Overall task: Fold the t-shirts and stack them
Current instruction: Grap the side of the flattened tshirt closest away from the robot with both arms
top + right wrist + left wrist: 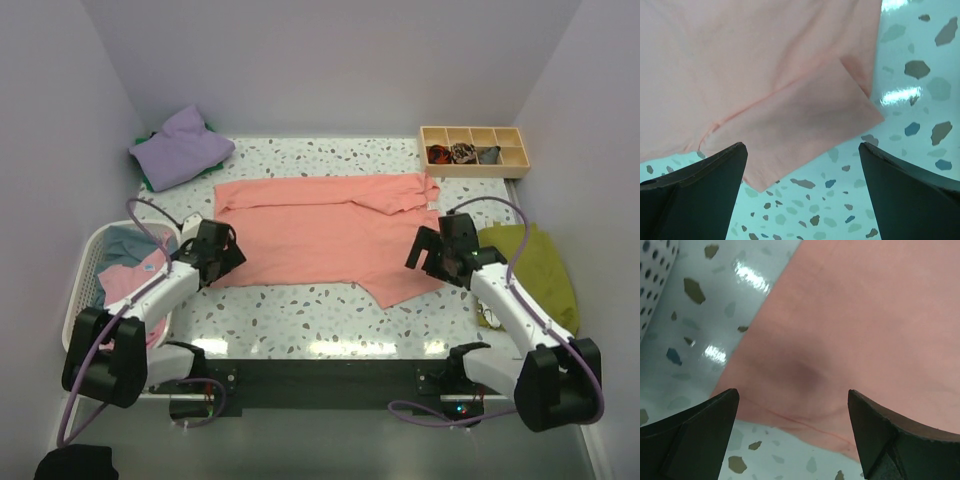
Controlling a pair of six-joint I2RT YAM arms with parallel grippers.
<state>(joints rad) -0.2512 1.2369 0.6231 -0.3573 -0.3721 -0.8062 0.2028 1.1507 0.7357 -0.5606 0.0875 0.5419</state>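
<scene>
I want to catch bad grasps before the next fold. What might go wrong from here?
1. The open right gripper hangs over the near sleeve; it may lift that alone, not the whole shirt.
2. The open left gripper hangs over the thin hem corner on the glossy table; it may slip off.
3. The far sleeve lies bunched, so a fold may trap wrinkles.
</scene>
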